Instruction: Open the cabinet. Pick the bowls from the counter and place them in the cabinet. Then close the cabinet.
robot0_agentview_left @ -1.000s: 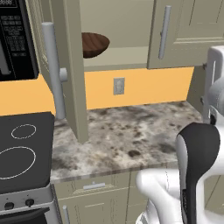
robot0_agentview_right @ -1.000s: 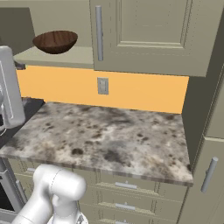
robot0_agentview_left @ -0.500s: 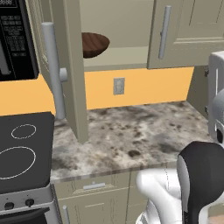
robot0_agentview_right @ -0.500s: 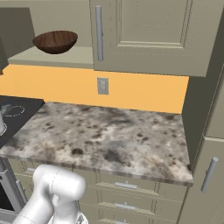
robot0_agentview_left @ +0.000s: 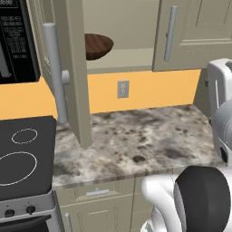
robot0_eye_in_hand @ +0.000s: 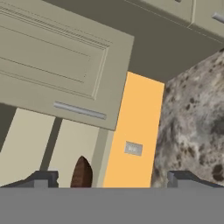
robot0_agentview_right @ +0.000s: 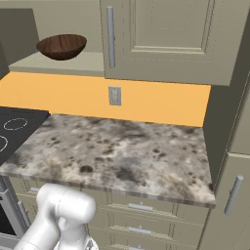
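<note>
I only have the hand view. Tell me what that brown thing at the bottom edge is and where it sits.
Observer: It is the wooden bowl, upright on the bottom shelf of the cabinet.
Operator: Report how the door on that side stands.
Observer: The left door is swung wide open, its edge out over the counter.
Operator: Tell me what lies beyond that door.
Observer: A black stove top adjoins the counter, with a microwave above it.
</note>
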